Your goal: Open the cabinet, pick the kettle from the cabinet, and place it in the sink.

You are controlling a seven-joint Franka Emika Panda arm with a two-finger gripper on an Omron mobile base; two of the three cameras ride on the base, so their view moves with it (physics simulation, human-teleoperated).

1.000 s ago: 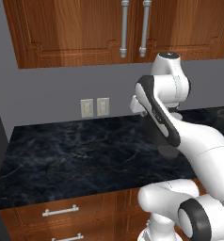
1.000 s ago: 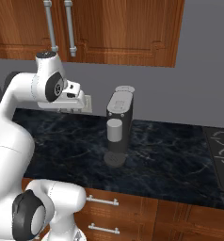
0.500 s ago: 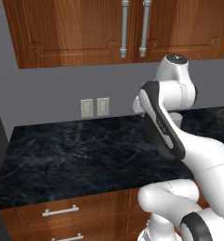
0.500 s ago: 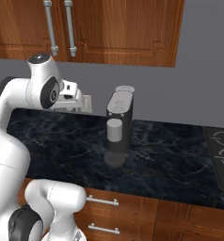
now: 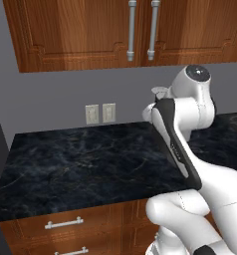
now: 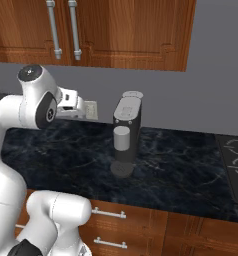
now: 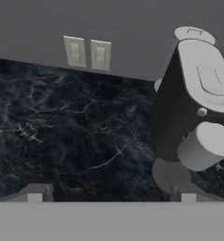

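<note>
Reddish-brown wooden wall cabinet [image 5: 125, 32] doors closed in both base views, black-and-grey coffee machine [image 6: 126, 132] on black marble table [image 6: 181, 170] in right base and hand views, jaws apart, empty.

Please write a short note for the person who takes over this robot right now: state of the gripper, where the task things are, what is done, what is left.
Gripper: jaws wide open, holding nothing, pointing down at the counter next to the coffee machine.
Cabinet: both doors shut, handles untouched.
Kettle and sink: cannot be located from these views.
Done: nothing yet.
Left: open the cabinet, take the kettle out, set it in the sink.
</note>
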